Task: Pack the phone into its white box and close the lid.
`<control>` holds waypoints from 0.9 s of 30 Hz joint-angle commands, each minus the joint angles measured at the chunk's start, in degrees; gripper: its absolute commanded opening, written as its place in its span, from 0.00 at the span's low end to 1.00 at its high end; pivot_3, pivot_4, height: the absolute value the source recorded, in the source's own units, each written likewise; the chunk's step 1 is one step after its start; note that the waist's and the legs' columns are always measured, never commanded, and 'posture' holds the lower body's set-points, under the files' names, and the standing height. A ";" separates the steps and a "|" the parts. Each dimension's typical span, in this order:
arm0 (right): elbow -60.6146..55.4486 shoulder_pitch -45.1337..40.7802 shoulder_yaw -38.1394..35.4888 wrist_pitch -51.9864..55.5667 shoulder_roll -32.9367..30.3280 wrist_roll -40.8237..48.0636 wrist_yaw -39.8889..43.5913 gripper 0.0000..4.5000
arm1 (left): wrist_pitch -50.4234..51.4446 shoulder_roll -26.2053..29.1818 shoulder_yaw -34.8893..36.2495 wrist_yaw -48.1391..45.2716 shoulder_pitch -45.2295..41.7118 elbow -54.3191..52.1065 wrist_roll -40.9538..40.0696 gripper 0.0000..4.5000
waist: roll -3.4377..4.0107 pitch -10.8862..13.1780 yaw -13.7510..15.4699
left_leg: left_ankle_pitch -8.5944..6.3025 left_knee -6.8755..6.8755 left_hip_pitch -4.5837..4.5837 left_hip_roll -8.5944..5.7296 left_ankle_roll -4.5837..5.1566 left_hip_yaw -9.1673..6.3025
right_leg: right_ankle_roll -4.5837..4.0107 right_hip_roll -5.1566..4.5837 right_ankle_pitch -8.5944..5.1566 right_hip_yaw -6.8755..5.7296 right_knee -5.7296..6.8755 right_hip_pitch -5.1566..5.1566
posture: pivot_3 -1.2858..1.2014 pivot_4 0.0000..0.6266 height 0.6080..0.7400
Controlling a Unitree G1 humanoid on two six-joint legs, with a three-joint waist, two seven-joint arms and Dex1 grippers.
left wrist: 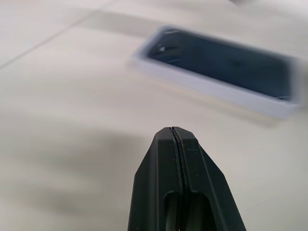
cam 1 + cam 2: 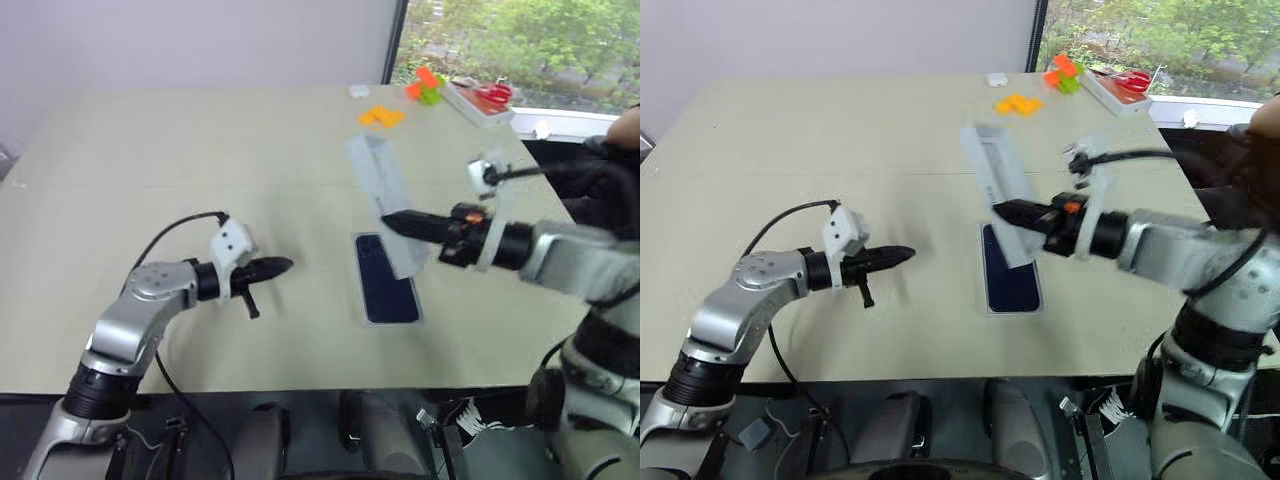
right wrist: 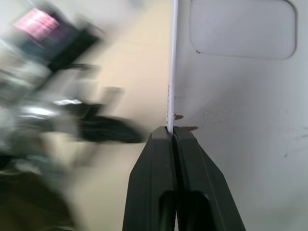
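Note:
The dark navy phone (image 2: 387,280) lies flat inside the white box (image 2: 392,323), a shallow thin-rimmed tray on the table right of centre; both also appear in the left wrist view as the phone (image 1: 221,62) in the box (image 1: 202,86). My right gripper (image 2: 392,221) is shut on the rim of the lid (image 2: 380,180), a white shallow cover held tilted in the air just above and behind the box. The right wrist view shows the lid (image 3: 240,96) with a rounded oblong recess on its face. Left of the box, my left gripper (image 2: 285,265) is shut on nothing and points toward it.
Orange blocks (image 2: 382,116), green and orange blocks (image 2: 428,85) and a white tray with red things (image 2: 485,100) sit at the far right of the table. A person's dark sleeve (image 2: 600,175) is at the right edge. A small white object (image 2: 359,91) lies at the back.

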 commanded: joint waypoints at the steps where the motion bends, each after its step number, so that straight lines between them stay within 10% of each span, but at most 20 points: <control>1: -1.49 3.11 7.65 -15.44 5.45 14.26 -13.92 0.01 | -2.48 0.62 1.72 0.26 -1.93 0.92 0.78 0.00 | -0.01 -0.01 -0.36 | 0.00 0.01 -0.01 -0.05 0.00 0.12 | 0.00 -0.06 0.00 0.06 0.00 -0.04 | 0.52 0.24 0.89; 8: -1.54 9.88 16.59 -25.35 18.97 14.45 -27.40 0.01 | -2.12 0.77 0.97 1.49 0.34 -1.05 1.64 0.00 | -0.04 -0.04 -0.71 | -0.02 0.01 -0.04 -0.02 0.03 0.27 | 0.23 -0.03 0.14 0.47 0.03 -0.32 | 0.52 0.24 0.89; 21: 1.00 11.84 12.80 -24.57 17.11 14.45 -31.40 0.01 | -0.13 -2.79 -4.20 2.21 -0.43 -4.69 1.79 0.00 | -0.04 -0.05 -0.53 | -0.02 0.02 -0.05 0.03 0.04 0.28 | 0.22 0.06 0.14 0.47 0.04 -0.35 | 0.52 0.24 0.89; 27: 1.07 11.17 11.23 -24.29 15.00 14.45 -32.53 0.53 | -1.11 -5.52 -6.27 2.38 -3.42 -2.15 2.71 0.00 | -0.04 -0.05 -0.41 | -0.02 0.02 -0.05 0.03 0.04 0.29 | 0.22 0.07 0.14 0.47 0.04 -0.34 | 0.52 0.24 0.89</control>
